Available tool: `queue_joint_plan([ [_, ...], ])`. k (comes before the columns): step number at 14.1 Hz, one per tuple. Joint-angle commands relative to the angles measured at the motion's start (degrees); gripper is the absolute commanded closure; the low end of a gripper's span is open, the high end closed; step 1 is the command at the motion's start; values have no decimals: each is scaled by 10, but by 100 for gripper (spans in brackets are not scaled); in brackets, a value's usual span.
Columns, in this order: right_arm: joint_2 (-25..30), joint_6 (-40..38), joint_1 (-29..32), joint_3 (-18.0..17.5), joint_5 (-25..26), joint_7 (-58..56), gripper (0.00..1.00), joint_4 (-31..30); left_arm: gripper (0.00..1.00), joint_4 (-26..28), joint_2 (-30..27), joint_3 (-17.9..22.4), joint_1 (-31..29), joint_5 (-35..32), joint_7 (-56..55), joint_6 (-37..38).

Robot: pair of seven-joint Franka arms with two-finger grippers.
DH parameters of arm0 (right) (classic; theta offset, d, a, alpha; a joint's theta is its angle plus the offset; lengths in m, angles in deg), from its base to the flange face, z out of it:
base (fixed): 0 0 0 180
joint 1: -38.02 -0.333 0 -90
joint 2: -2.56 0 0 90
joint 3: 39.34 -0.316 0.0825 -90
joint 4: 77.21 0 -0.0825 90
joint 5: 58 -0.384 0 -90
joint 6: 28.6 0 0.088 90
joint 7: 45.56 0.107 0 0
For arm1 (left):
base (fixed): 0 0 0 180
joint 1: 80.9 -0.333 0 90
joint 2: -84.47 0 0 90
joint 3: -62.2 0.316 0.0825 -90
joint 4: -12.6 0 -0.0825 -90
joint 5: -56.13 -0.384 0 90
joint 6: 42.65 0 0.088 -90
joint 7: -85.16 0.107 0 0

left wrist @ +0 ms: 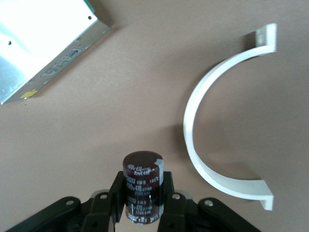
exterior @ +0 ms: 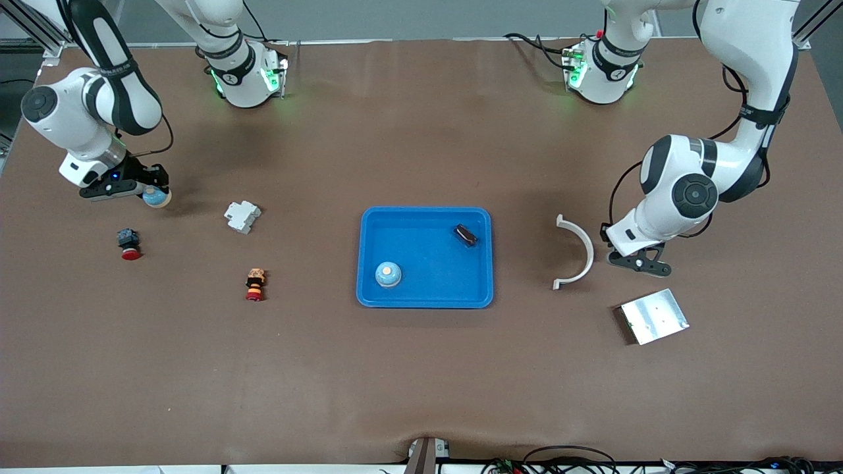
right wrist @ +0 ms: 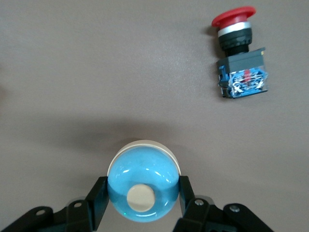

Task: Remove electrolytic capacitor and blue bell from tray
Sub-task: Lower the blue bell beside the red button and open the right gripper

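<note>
both claws already carry one piece each, clear of the blue tray [exterior: 426, 258]. the left claw [left wrist: 143, 203] is clamped on a dark brown capacitor [left wrist: 142, 186], held upright between its fingers over bare table, with a white curved bracket [left wrist: 212, 121] just beside it and a silver metal plate [left wrist: 41, 46] a little way off. the right claw [right wrist: 143, 200] is closed around a blue bell [right wrist: 142, 187] with a cream button on top, over the table at the right arm's end, well apart from the tray; a red push button switch [right wrist: 237, 53] lies near it.

what is left, judging by this: both pieces have to be set down and let go. the tray also holds a second blue bell [exterior: 388, 274] and a small dark part [exterior: 465, 234] that may be another capacitor, so more may remain to lift out.

the front view shows the tray and its contents, which neither wrist view does, plus a white block [exterior: 242, 216] and a small orange and red part [exterior: 255, 284] near the right arm's end. it hides what the left claw grips, though; only the left wrist view shows the capacitor and its printed label. the right wrist view shows the bell's button and the switch's blue contact block plainly.
</note>
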Motion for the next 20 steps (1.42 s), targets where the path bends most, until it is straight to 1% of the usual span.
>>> queue_joint_plan([
  [1,-36,41,18,-11,-11,-19,100,-4,84,9,7,-8,-22,-6,-18,-18],
  [4,-49,50,19,-12,-11,-19,100,-4,84,8,16,-8,-31,-2,-25,-21],
  [6,-52,54,21,-12,-11,-19,100,-3,84,8,22,-9,-30,17,-48,-29],
  [7,-55,54,21,-12,-11,-19,69,-2,84,8,25,-14,-30,18,-53,-30],
  [8,-55,54,18,-12,-11,-18,1,0,84,8,25,-15,-31,18,-53,-30],
  [12,-54,46,5,-18,-11,-16,0,4,84,9,34,-15,-31,19,-53,-31],
  [14,-43,34,2,-33,-11,-13,0,7,83,10,36,-15,-32,19,-53,-31],
  [16,-31,2,-4,-54,-21,-11,0,29,83,12,39,-15,-37,19,-53,-34],
  [17,-27,-17,-18,-66,-50,-5,0,45,83,14,40,-15,-38,19,-53,-36],
  [18,-18,-55,-33,-77,-92,-2,0,67,82,15,42,-15,-38,19,-53,-36],
  [19,-10,-101,-50,-80,-127,1,0,94,82,15,43,-15,-39,19,-53,-37],
  [20,-5,-155,-66,-80,-141,12,0,127,82,15,44,-15,-41,19,-53,-39],
])
